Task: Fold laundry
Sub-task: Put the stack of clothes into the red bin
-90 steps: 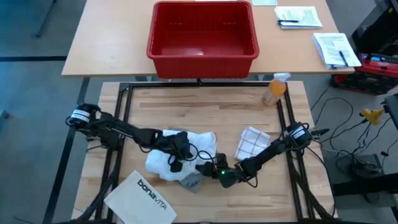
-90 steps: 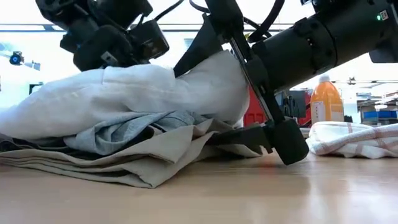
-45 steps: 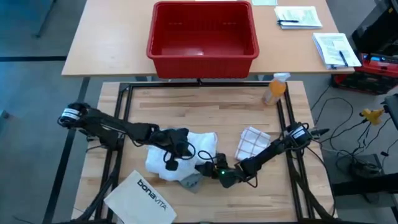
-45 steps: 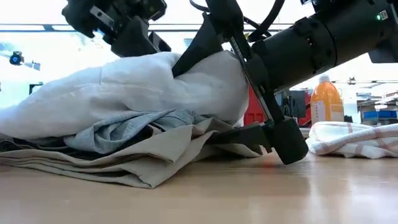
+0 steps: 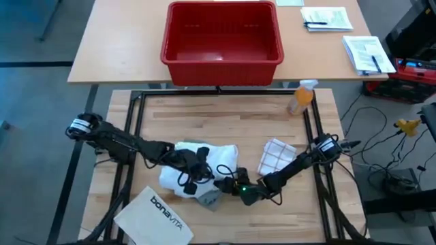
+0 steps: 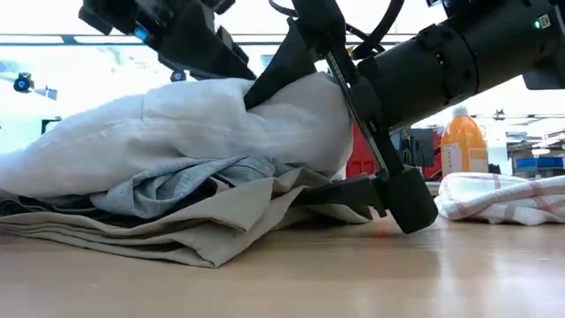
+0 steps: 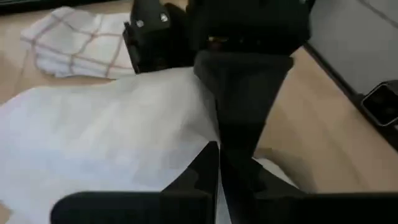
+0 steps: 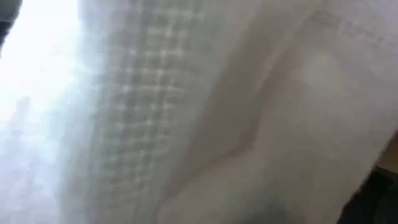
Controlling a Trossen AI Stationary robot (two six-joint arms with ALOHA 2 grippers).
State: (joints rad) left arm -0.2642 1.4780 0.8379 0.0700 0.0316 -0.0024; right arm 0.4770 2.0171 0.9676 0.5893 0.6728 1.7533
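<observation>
Pile: khaki-tan piece lowest, grey T-shirt between, white shirt on top, near table edge.
My right gripper: low at the pile's edge, grip hidden.
My left gripper: pressing the shirt, fingers together.
Advice: lift only the top layer.
Count: three garments, one checked towel, one red basket.

You have an empty red plastic basket on the far table, an orange spray bottle, a folded red-checked white cloth, and a stiff white "bonavita" bag.

Far tabletop free; near side crowded: garment pile, bag.
</observation>
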